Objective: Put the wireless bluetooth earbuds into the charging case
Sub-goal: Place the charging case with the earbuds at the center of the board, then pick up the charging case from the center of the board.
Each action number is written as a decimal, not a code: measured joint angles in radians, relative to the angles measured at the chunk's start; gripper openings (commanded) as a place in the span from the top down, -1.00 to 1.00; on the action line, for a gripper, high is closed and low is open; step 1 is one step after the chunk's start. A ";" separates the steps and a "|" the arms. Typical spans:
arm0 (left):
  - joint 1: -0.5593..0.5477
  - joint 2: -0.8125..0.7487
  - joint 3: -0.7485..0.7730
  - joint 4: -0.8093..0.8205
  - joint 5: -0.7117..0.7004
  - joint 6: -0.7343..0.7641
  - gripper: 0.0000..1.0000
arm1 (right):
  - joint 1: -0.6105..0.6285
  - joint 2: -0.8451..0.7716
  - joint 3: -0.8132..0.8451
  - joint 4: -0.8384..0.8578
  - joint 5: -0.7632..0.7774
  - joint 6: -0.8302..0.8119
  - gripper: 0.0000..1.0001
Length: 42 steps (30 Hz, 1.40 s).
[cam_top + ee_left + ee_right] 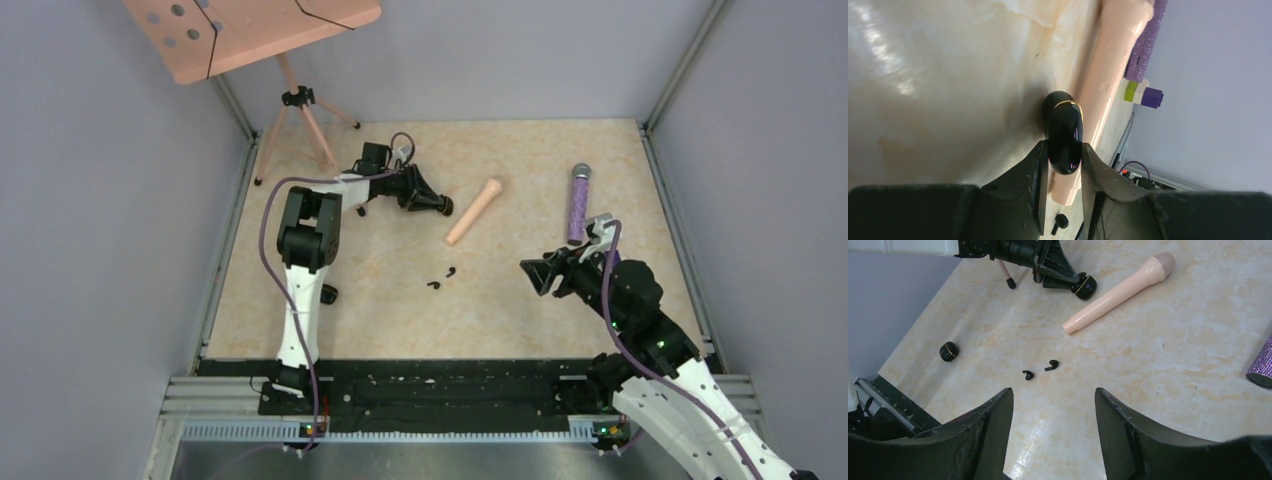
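My left gripper (443, 207) lies low at the back of the table, shut on the glossy black charging case (1064, 131). The case's gold seam shows beyond the fingertips and the lid looks closed. The case also shows in the right wrist view (1084, 286). Two tiny black earbuds (433, 284) (450, 271) lie loose mid-table, a little apart; in the right wrist view they sit ahead of the jaws (1028, 375) (1051, 365). My right gripper (532, 272) hovers to their right, open and empty (1053, 392).
A pink microphone (475, 212) lies right beside the case. A purple glitter microphone (578, 200) lies at the back right. A small black rounded lump (329, 294) sits by the left arm. A tripod with a pink board (300, 100) stands at the back left.
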 measured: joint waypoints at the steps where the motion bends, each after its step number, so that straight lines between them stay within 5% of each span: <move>1: 0.004 0.000 -0.008 -0.012 -0.006 0.010 1.00 | 0.000 0.000 0.000 0.000 -0.001 0.003 -0.20; 6: 0.014 -0.005 -0.019 -0.076 -0.032 0.059 1.00 | 0.000 0.000 0.000 0.000 -0.003 0.009 -0.18; 10: 0.015 -0.033 -0.019 -0.132 -0.076 0.107 0.62 | 0.000 0.011 0.000 0.004 -0.010 0.011 -0.22; 14: 0.014 -0.063 -0.019 -0.206 -0.129 0.155 -0.12 | 0.000 0.075 0.010 -0.010 -0.006 0.039 -0.22; 16: 0.011 -0.087 -0.019 -0.254 -0.188 0.184 -0.72 | 0.000 0.146 0.044 -0.042 -0.005 0.056 -0.22; 18: 0.008 -0.114 -0.019 -0.289 -0.218 0.211 -0.96 | 0.000 0.230 0.095 -0.088 -0.004 0.074 -0.26; 26: -0.031 -0.329 -0.078 -0.408 -0.455 0.293 -0.98 | 0.014 0.406 0.116 -0.132 0.074 0.217 -0.33; 35: -0.184 -0.792 -0.396 -0.443 -0.656 0.323 -0.98 | 0.051 0.488 0.052 -0.127 0.146 0.285 -0.27; 42: -0.154 -1.147 -0.728 -0.544 -0.945 0.168 -0.98 | 0.053 0.480 0.051 -0.086 0.140 0.275 -0.26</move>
